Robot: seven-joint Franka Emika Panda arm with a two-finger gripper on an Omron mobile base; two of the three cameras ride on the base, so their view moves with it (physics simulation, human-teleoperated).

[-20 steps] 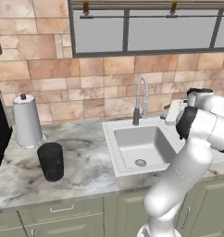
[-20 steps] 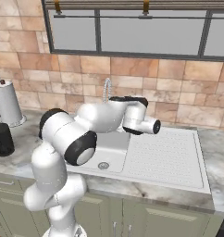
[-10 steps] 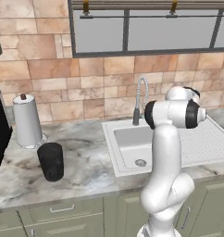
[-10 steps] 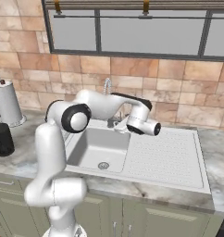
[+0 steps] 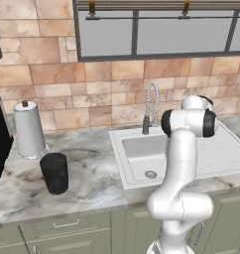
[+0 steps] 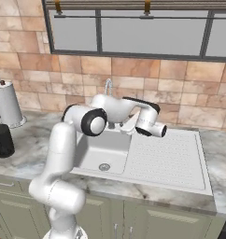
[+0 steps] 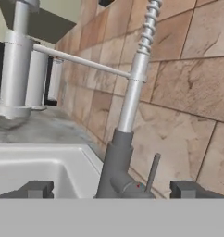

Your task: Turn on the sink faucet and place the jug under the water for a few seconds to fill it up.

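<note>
Chrome sink faucet [image 7: 132, 83] bears no readable writing

Black jug [image 5: 54, 172] stands upright on the counter, left of sink [image 5: 134, 154] and chrome faucet [image 5: 150, 106].

Behind the end effector runs a wall of tan and reddish stone tiles [image 5: 52, 74], their mottled faces close at its right in the hand view. Above it, a wide window [image 6: 147, 30] with a dark frame and grey panes spans the wall, topped by a rail with two brass-coloured fittings. Below and to its left spreads a grey-veined marble counter [image 5: 92, 173], evenly lit with soft shadows. Under the counter edge stand pale green cabinets [image 6: 147, 221] with slim bar handles on drawers and doors. Far to its left, a white paper towel roll [image 5: 29, 129] stands upright on the counter against the wall, beside a boxy black coffee machine [image 5: 0, 141].
</note>
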